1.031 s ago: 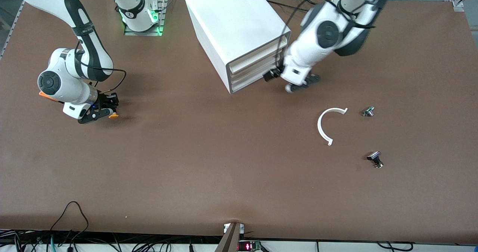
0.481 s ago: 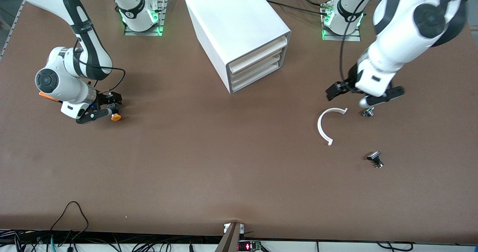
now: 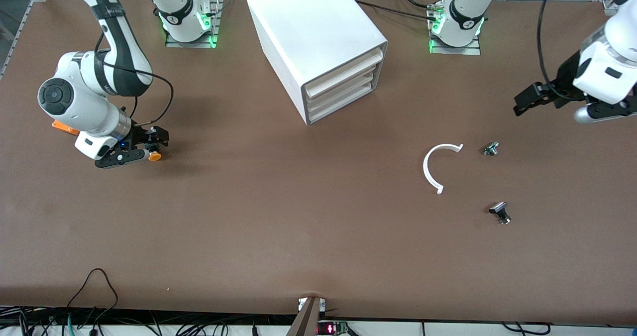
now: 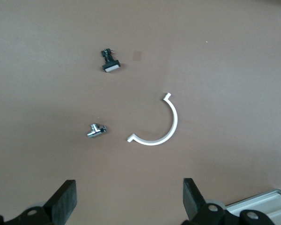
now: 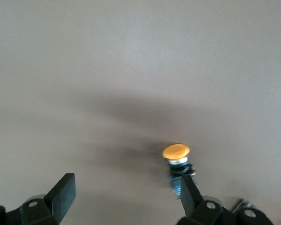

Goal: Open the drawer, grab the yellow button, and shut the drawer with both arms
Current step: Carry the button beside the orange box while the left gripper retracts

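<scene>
The white cabinet [image 3: 318, 37] stands at the table's middle near the bases. Its uppermost drawer [image 3: 343, 73] sits flush with the two lower ones. The button [image 3: 155, 156], orange cap on a black body, lies on the table toward the right arm's end. My right gripper [image 3: 138, 148] is open low over the table beside it. In the right wrist view the button [image 5: 176, 154] lies close to one finger [image 5: 191, 197], and the right gripper [image 5: 126, 194] holds nothing. My left gripper [image 3: 561, 106] is open and empty, up over the table's left-arm end, and shows empty in its wrist view [image 4: 129, 199].
A white half-ring [image 3: 432, 168] [image 4: 159, 126] and two small black-and-silver parts [image 3: 490, 149] [image 3: 500, 211] lie on the table toward the left arm's end. An orange box [image 3: 64, 127] peeks out under the right arm. A cabinet corner [image 4: 267, 204] shows in the left wrist view.
The left arm has swung away from the cabinet's front toward its own end of the table. The right gripper has shifted slightly; the button lies on the table beside it.
</scene>
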Controlling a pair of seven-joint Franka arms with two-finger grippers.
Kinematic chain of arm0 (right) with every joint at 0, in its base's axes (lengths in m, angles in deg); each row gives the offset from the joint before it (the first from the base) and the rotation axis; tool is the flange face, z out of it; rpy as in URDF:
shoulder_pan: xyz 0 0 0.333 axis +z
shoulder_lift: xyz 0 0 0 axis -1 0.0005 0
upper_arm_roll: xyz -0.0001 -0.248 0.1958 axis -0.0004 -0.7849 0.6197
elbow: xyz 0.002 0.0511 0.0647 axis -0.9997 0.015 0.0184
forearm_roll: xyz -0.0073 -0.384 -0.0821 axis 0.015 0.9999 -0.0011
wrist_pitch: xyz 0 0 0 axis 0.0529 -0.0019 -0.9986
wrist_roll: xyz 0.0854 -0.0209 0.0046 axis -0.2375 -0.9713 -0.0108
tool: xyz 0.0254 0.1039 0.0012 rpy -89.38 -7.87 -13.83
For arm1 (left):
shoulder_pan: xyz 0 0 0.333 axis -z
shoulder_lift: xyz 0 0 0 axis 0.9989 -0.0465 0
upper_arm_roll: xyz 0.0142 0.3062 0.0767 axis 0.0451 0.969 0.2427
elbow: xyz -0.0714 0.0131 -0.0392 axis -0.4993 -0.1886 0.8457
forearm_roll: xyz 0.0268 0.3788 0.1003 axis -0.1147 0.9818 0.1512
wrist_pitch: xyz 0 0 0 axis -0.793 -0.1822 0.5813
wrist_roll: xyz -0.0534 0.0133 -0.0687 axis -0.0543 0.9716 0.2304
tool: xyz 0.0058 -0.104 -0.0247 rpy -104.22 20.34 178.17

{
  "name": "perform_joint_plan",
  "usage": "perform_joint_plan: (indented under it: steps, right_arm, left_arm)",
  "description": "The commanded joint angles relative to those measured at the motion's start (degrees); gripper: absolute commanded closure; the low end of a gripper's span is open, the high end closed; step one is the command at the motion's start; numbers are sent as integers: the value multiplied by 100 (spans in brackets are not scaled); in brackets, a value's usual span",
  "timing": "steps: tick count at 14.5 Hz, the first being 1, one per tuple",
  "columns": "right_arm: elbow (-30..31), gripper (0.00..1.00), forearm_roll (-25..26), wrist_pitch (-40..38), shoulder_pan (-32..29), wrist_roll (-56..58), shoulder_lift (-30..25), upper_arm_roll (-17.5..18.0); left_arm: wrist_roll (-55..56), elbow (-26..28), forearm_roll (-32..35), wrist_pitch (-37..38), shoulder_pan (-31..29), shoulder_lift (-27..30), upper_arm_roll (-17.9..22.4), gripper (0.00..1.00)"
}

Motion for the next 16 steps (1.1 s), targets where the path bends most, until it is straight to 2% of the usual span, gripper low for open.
perform_joint_plan:
  steps: [1, 7, 10, 13, 16]
  right_arm:
    - [-385, 1, 15, -523, -94, -775, -68, 442]
    - [-2053, 1, 85, -2307, -94, -786, -130, 390]
    - [-2661, 1, 86, -2827, -68, -777, -130, 66]
    - [-3004, 1, 86, -3195, -50, -777, -260, -233]
    - [-3601, 1, 50, -4073, -59, -873, -279, -532]
  left_arm:
    - [-156, -190, 249, 51, -41, -272, -59, 0]
    - [-104, -181, 276, -142, -50, -351, -68, 0]
    - [-165, -190, 285, -108, -50, -361, -76, 0]
    - [-673, -216, 522, 7, -50, -361, -120, 0]
    - [-1191, -225, 540, -37, -58, -361, -85, 0]
